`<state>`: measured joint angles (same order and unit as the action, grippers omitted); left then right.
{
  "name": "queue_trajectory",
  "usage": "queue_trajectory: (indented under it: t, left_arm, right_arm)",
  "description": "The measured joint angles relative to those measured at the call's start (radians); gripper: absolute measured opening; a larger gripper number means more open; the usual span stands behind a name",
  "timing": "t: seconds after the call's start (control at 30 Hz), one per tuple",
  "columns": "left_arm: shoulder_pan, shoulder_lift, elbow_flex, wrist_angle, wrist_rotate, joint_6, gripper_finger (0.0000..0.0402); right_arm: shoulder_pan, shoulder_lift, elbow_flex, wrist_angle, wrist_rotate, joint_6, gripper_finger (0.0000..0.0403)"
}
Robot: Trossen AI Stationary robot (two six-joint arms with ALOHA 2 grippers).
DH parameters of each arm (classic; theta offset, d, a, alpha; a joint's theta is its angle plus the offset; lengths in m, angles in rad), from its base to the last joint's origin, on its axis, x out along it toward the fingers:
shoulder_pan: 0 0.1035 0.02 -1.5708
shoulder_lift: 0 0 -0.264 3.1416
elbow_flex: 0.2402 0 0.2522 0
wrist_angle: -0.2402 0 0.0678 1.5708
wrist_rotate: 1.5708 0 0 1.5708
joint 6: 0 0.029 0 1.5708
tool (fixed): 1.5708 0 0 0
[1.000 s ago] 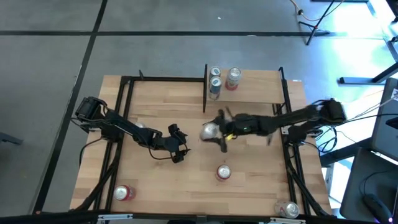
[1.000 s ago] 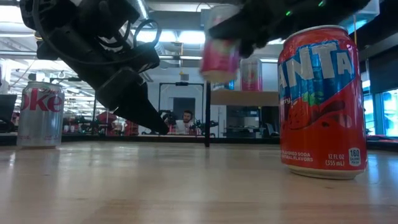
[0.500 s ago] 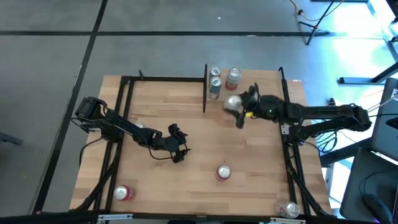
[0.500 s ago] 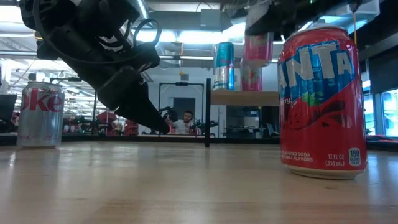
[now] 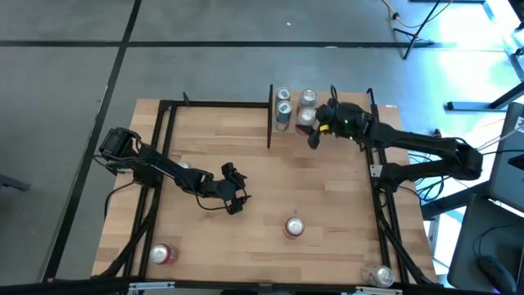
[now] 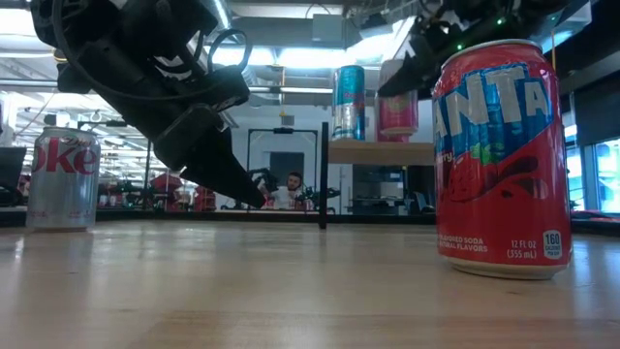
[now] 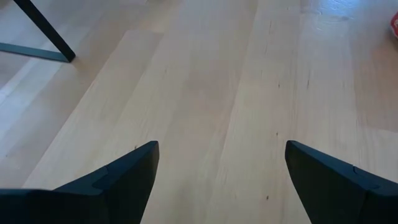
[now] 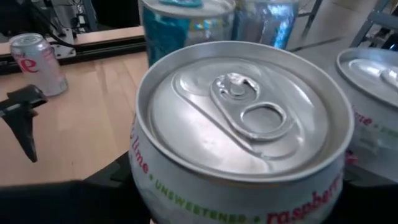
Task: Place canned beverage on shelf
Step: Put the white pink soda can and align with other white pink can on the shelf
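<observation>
right gripper [image 5: 311,124]: clamped on the raspberry-lime seltzer can [image 8: 239,134], swung from mid-table over to the shelf [image 5: 344,123] in the last second
can: above the shelf board, just beside the pink can [image 5: 307,98] and teal cans [image 5: 282,105]
what's left: lower it, let go
left gripper [image 5: 232,193]: parked well away from the shelf, jaws wide open, empty

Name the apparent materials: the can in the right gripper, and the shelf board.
Can: looks like bare aluminium on top, going by the silvery lid and pull tab; side wall printed. Shelf: looks like light wood, matte; grain cannot be made out. Right gripper grips the can.
</observation>
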<state>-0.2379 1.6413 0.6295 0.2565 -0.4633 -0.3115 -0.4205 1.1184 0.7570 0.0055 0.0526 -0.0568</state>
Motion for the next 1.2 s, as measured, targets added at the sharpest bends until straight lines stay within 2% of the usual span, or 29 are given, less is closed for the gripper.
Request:
queue_trajectory:
  t: [0.13,0.4,0.7,1.2]
  left_arm:
    - [0.0,0.0,0.0,0.0,0.0,0.0,0.0334]
    - [0.0,0.0,0.0,0.0,0.0,0.0,0.0334]
    - [0.0,0.0,0.0,-0.001,0.0,0.0,0.0334]
    - [0.0,0.0,0.0,-0.001,0.0,0.0,0.0334]
  right_arm:
    - [-0.032,0.018,0.0,0.0,-0.037,0.0,0.0263]
    - [-0.054,0.033,0.0,0.001,-0.042,-0.001,0.0263]
    - [-0.054,0.033,0.0,0.004,0.0,-0.029,0.0321]
    - [-0.051,0.03,0.031,0.032,0.017,-0.054,0.0329]
